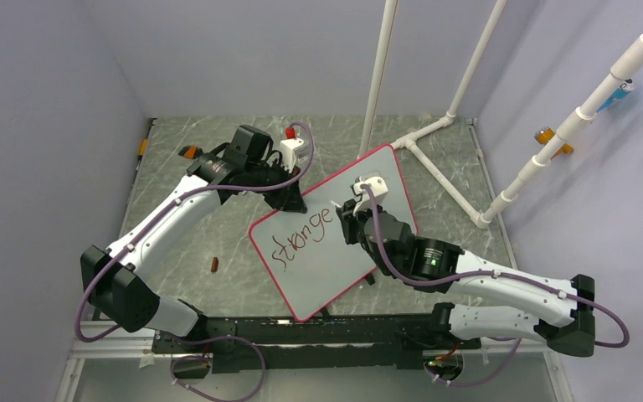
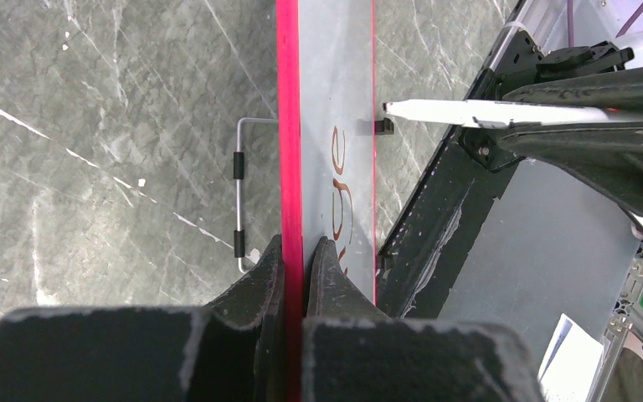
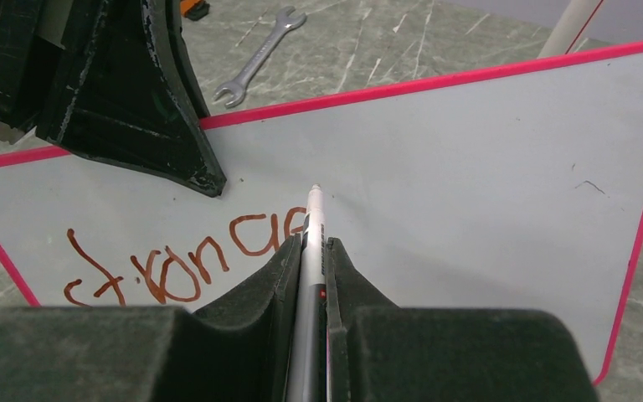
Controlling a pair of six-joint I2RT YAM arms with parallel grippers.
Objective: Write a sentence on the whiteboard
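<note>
A: Board (image 1: 328,280), where?
B: Mid-table, between both arms, standing tilted, wire stand (image 2: 240,197) behind.
A: Left gripper (image 2: 303,248)?
B: Clamped on pink rim, one finger on each face.
A: Right gripper (image 3: 310,248)?
B: Pinched tight on marker (image 3: 313,219). Tip at board face, just past last letter. Contact: cannot tell.
A: Sentence (image 3: 176,266)?
B: One dark-red word only, "strange", big loose letters, on half nearer left arm.
A: Anything else?
B: Wrench (image 3: 259,57) flat on table beyond board. Small brown bit (image 1: 214,265) left of board, well apart.
</note>
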